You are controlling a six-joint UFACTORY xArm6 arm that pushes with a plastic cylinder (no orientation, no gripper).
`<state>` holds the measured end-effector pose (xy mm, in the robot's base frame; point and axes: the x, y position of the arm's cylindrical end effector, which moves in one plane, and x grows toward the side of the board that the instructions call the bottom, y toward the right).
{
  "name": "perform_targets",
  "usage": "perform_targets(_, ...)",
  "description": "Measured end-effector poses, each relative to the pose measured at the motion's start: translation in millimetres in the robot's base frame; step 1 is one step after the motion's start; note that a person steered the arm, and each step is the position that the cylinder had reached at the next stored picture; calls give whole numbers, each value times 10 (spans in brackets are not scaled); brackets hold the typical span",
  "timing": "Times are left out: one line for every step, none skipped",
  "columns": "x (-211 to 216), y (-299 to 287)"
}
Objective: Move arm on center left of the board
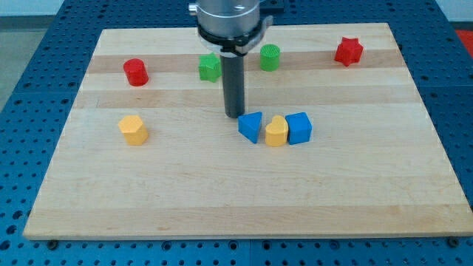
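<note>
My tip point(235, 115) rests on the wooden board point(222, 192) near its middle, just up and left of a blue triangular block point(251, 126). That block is just left of a yellow heart-like block point(276, 132), which touches a blue cube point(298, 127). A green star-like block point(210, 67) sits just left of the rod, partly behind it. A yellow hexagonal block point(133, 128) lies at the board's centre left, well left of the tip. A red cylinder point(136, 72) is at the upper left.
A green cylinder point(270, 57) sits right of the rod near the view's top. A red star block point(349, 51) is at the upper right. The arm's grey housing point(229, 18) hangs over the board's top edge. A blue perforated table point(22, 44) surrounds the board.
</note>
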<state>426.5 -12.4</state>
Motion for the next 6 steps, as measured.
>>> perform_targets(96, 94)
perform_targets(122, 122)
perform_targets(1, -116)
perform_targets(-259, -766)
perform_targets(-338, -1550)
perform_targets(-259, -2376)
